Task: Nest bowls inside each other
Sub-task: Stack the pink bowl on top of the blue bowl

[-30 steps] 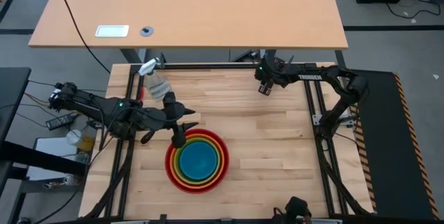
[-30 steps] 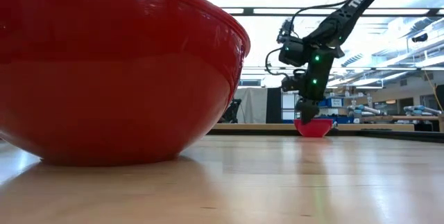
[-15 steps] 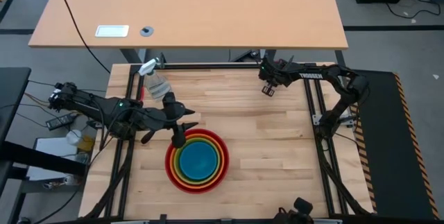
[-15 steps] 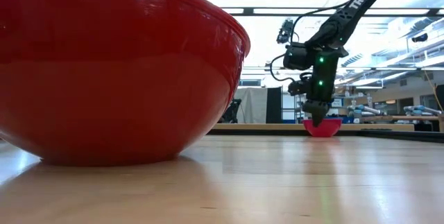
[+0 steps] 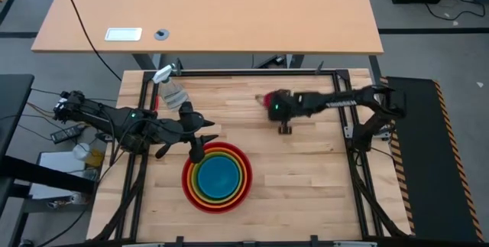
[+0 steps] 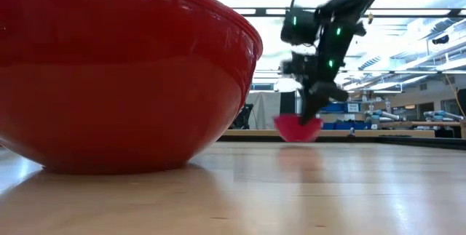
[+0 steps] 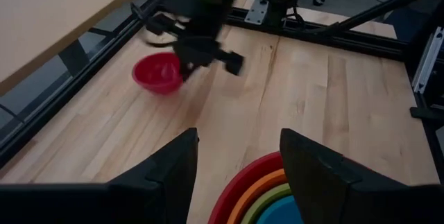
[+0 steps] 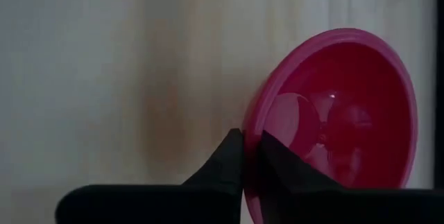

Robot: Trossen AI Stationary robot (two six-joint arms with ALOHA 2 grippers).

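Magenta-pink bowl (image 8: 340, 120) is pinched by its rim in my right end effector (image 8: 244, 156), fingers clamped tight on the edge, one inside the bowl and one outside. That arm is stretched out low across the far half of the wooden worktop (image 5: 306, 178), reaching in from the right side toward the middle, wrist angled down. From table height the little bowl sits just off the wood, tipped a bit.

My left end effector (image 7: 239, 165) is half open, nothing in it, hanging just above the near-left rim of the stack. The left arm comes in from the left edge, elbow bent, fingers pointing toward the bowls.

Stack so far: red bowl (image 5: 186, 180) on the outside, then orange bowl (image 5: 195, 187), lime green bowl (image 5: 241, 169), and blue bowl (image 5: 218, 177) in the centre, all nested, sitting on the near-middle of the worktop. The pink one is well apart from it, up and to the right.

Clear spray bottle (image 5: 170, 88) lies near the far-left corner.
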